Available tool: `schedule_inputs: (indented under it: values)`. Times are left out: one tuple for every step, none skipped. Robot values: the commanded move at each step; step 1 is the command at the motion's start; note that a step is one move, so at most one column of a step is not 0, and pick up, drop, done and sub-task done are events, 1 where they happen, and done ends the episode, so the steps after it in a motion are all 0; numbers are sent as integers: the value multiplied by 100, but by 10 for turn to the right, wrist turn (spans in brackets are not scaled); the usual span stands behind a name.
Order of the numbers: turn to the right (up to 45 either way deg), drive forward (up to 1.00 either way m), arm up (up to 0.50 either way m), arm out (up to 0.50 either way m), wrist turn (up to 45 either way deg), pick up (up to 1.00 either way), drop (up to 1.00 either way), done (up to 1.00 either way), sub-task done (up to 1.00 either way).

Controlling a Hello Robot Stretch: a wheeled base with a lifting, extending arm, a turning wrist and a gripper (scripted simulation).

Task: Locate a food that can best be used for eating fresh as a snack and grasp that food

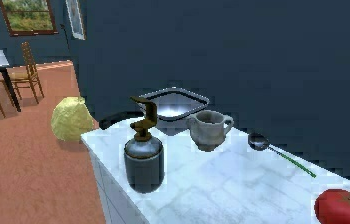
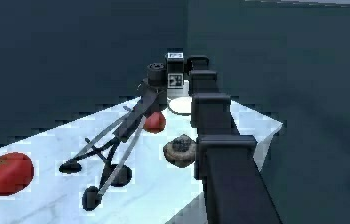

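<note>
- how many red foods on the counter [image 2: 43, 148]?
- two. one big red round food [image 2: 5, 172] lies well left of the gripper [image 2: 91, 178]; one small red round food [image 2: 155, 122] sits just right of it.
- and its grip?
- cannot tell how the jaws stand, or whether it holds anything. further right of it, one brownish round thing [image 2: 180, 150].
</note>
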Motion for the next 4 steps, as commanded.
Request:
schedule_inputs:
  values:
    - [0, 0, 0, 0, 450, 0, 0, 0, 0]
    - [0, 0, 0, 0, 450, 0, 0, 0, 0]
    - [0, 0, 0, 0, 300, 0, 0, 0, 0]
    - [0, 0, -10, 0, 0, 0, 0, 0, 0]
